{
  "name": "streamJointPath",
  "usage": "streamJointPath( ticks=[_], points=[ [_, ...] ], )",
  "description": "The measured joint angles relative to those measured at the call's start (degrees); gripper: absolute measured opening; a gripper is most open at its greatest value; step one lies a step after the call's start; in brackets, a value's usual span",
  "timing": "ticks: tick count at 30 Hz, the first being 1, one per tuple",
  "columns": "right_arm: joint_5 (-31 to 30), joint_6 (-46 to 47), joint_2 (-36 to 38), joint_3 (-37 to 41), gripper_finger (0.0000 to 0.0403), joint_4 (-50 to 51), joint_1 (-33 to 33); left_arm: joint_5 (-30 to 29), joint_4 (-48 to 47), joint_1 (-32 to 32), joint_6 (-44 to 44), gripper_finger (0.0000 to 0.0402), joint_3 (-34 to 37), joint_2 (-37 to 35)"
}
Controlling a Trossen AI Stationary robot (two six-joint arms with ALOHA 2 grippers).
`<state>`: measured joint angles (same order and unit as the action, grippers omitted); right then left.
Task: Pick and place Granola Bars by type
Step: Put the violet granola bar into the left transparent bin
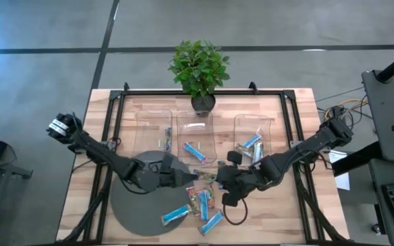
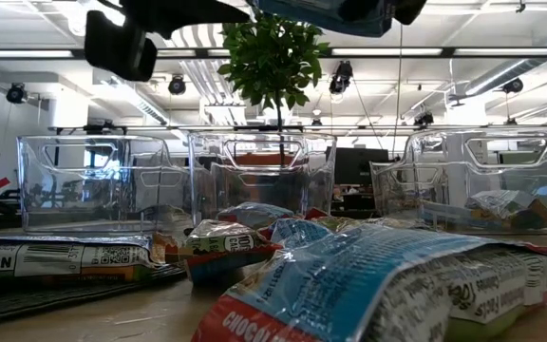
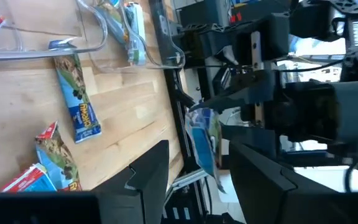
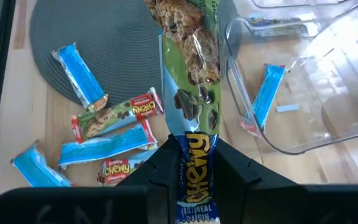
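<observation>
A green-and-blue Chewy granola bar hangs in the air over the table's middle, with my right gripper shut on one end of it. My left gripper comes from the table's left and is open. Its fingers stand on either side of the bar's free end, with a gap on each side. In the high view the two grippers face each other with the bar between them. Several more bars lie flat on the table and on the mat's edge. My right gripper pinches the bar's printed end between its two fingers. The fingers slant down from the table's right, and the bar runs on forward in line with them. The bar is lifted clear of the table and the loose bars below.
Three clear trays stand at the far side: the left tray holds a multicoloured bar, the middle tray a blue one, the right tray blue ones. A grey round mat lies at the near left, and a potted plant stands at the far edge.
</observation>
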<state>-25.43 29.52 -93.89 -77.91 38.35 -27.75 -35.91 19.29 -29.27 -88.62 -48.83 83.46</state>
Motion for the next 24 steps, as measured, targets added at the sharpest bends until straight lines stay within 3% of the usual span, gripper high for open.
streamJointPath(
  ticks=[24],
  points=[
    [1.2,-2.7,0.0,1.0,0.0063,0.2,0.3,5.9,0.0,3.8,2.0,0.0144,-4.6,5.3]
  ],
)
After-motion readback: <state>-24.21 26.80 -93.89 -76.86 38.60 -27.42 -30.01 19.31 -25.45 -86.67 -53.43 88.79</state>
